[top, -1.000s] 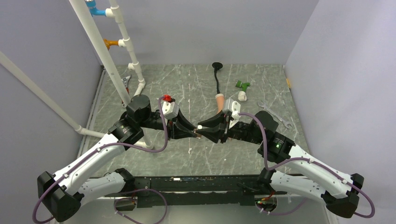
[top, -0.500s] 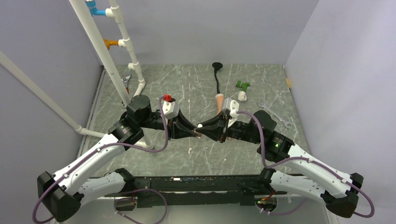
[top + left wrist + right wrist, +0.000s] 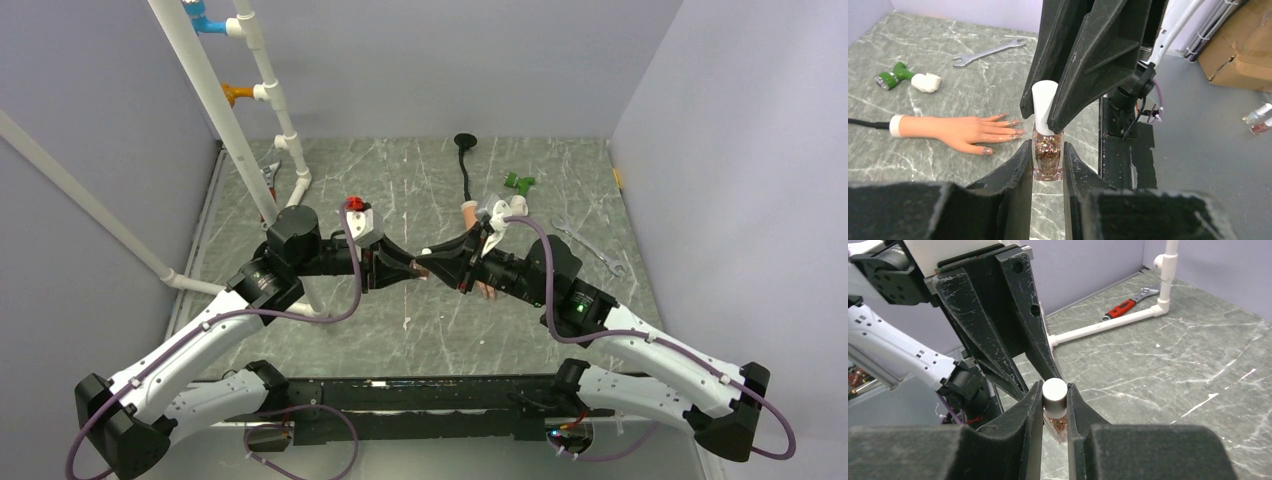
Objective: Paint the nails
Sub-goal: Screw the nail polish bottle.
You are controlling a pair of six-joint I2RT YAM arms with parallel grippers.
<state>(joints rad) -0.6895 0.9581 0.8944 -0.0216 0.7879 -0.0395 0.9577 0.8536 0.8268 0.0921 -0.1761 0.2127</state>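
The step in hand was screwing the polish shut. The left gripper (image 3: 1047, 156) was clamped narrow on the glass body of the small glitter-brown bottle (image 3: 1047, 155), holding it upright and, by the look of it, clear of the table. The right gripper (image 3: 1054, 392) had come in from the opposite side, its two fingers pinched shut on the white cap (image 3: 1044, 102) directly above the bottle's body. The mannequin hand (image 3: 955, 131) lay flat on the table just beside and below the bottle, fingertips pointing toward it, so the nails (image 3: 1018, 132) were its nearest part. They seemed to carry a light, glittery sheen, though they were too small to say whether that was polish. Whether the cap had begun to tighten could not be told. The next move would likely call for the right wrist to twist the cap while the left held the bottle steady. The cap and its brush would then stay in the neck, screwed tight.
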